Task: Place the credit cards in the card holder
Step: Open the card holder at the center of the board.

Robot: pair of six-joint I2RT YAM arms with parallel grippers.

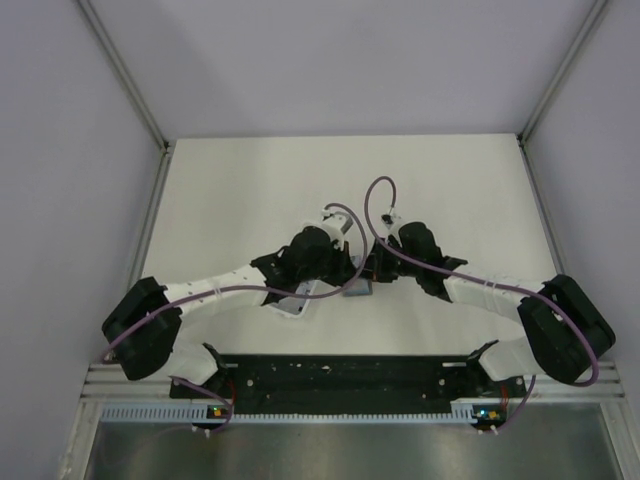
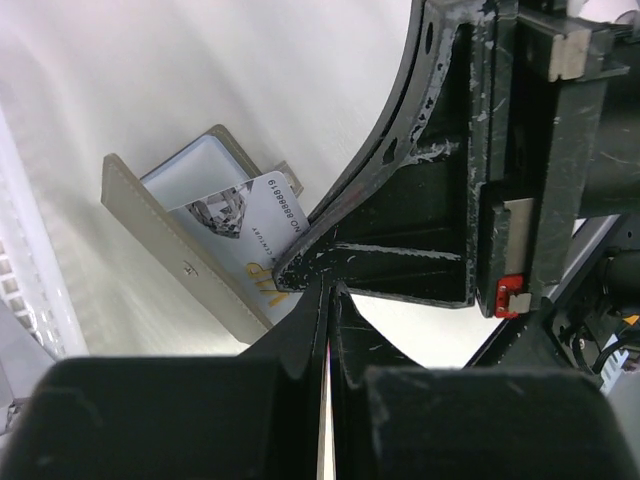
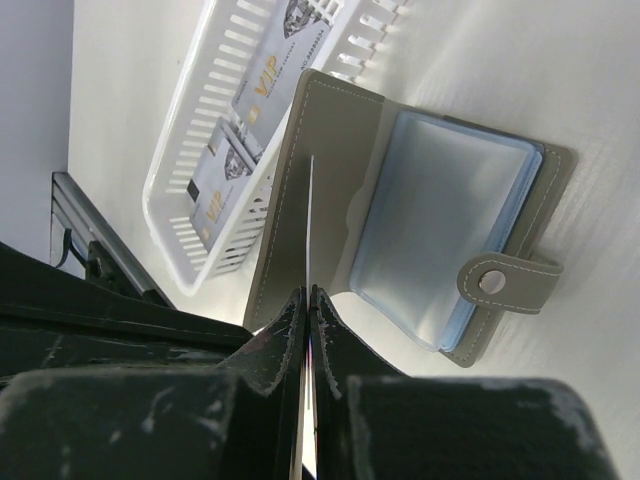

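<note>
The card holder [image 3: 320,140] lies open on the table, grey flap to the left and bluish pockets [image 3: 440,220] to the right. My right gripper [image 3: 311,292] is shut on a silvery credit card [image 3: 311,220], seen edge-on over the flap. The left wrist view shows this VIP card [image 2: 255,225] face-on, its far end in the card holder [image 2: 150,230]. My left gripper [image 2: 331,287] is shut beside the holder's near corner, tips against the right gripper's fingers [image 2: 400,265]. I see nothing held in it. From above, both grippers meet over the card holder [image 1: 357,290].
A long white slotted tray [image 3: 190,230] lies just left of the holder with more credit cards [image 3: 262,100] in it. It also shows as the white tray [image 1: 292,303] under the left arm. Metal rails and the arm bases line the near table edge.
</note>
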